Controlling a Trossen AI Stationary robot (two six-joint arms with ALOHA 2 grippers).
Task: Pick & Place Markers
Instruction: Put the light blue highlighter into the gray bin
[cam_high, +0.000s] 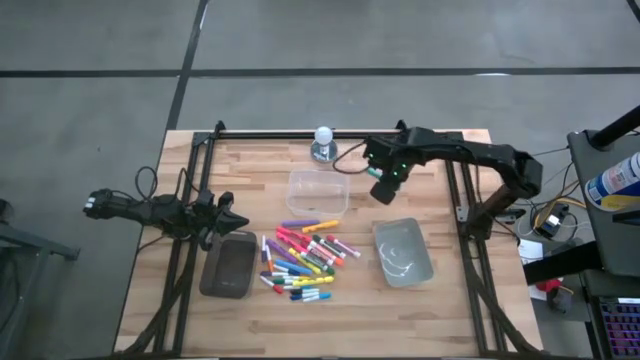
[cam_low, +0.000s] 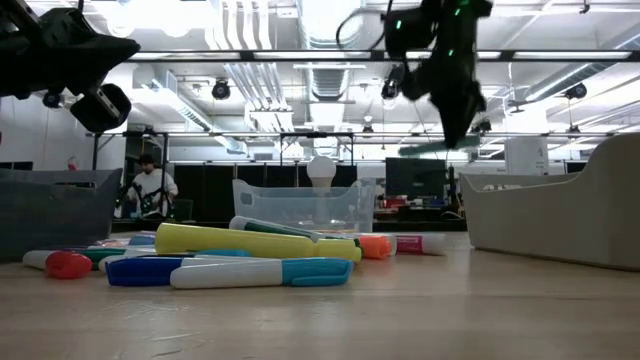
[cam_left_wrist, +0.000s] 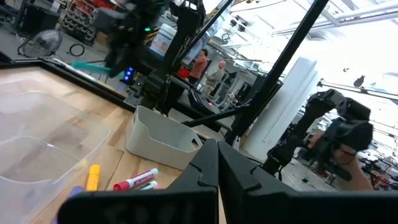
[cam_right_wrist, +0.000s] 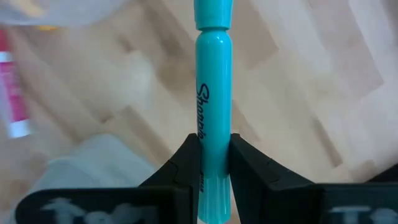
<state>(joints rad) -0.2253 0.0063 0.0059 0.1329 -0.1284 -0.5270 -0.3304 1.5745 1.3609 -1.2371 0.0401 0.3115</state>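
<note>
Right wrist view shows the right gripper (cam_right_wrist: 211, 163) fingers pinching a teal marker (cam_right_wrist: 212, 118) near its end; it could pivot or slip; left gripper (cam_left_wrist: 214, 163) fingers closed, idle at the table's left edge.

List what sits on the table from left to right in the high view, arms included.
Left gripper, shut and empty → dark grey tray → pile of markers → right gripper, holding a teal marker → grey-green tub.
</note>
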